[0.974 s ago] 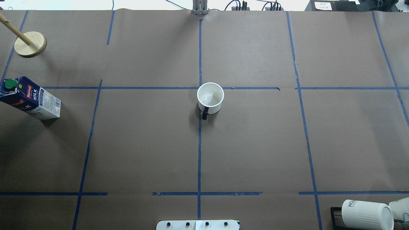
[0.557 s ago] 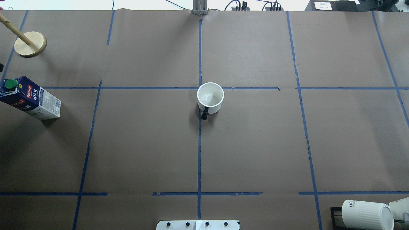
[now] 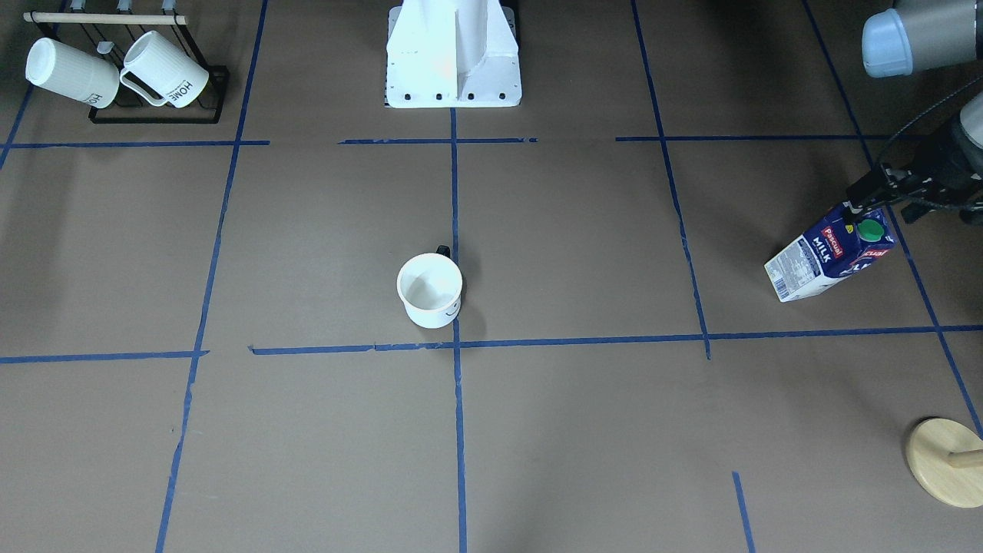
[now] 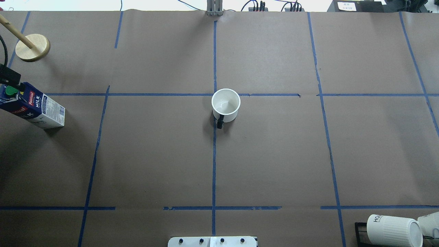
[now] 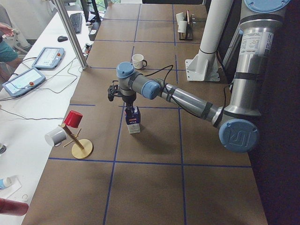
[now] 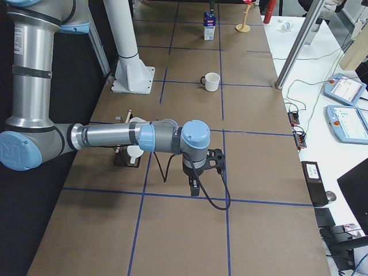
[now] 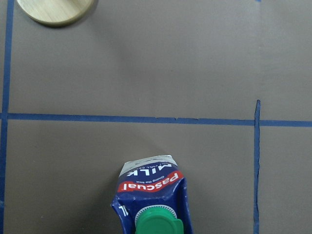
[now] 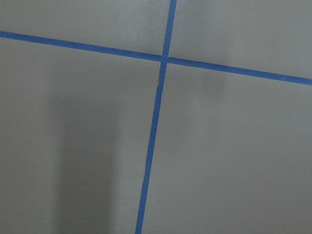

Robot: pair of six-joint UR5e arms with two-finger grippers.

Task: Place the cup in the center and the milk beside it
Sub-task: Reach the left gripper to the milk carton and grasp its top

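The white cup [image 4: 225, 104] stands upright with its black handle toward the robot, just right of and below the center tape crossing [image 4: 215, 94]. In the front view its smiley face shows [image 3: 430, 290]. The blue milk carton [image 4: 32, 106] stands at the far left, apart from the cup. My left gripper [image 4: 9, 84] hovers over the carton's green cap, its fingers [image 3: 849, 216] apart on either side of the top, touching nothing I can see. The carton top fills the bottom of the left wrist view [image 7: 153, 195]. My right gripper [image 6: 198, 183] shows only in the exterior right view; I cannot tell its state.
A wooden mug tree [image 4: 32, 47] stands beyond the carton with a red and a grey cup on it [image 5: 72, 119]. A black rack with ribbed "HOME" mugs [image 3: 115, 73] sits at the robot's near right. The white robot base [image 3: 453, 54] is at the table's near edge.
My left gripper has come into the overhead view at the left edge, over the milk carton's top. The cup and the carton have not moved.
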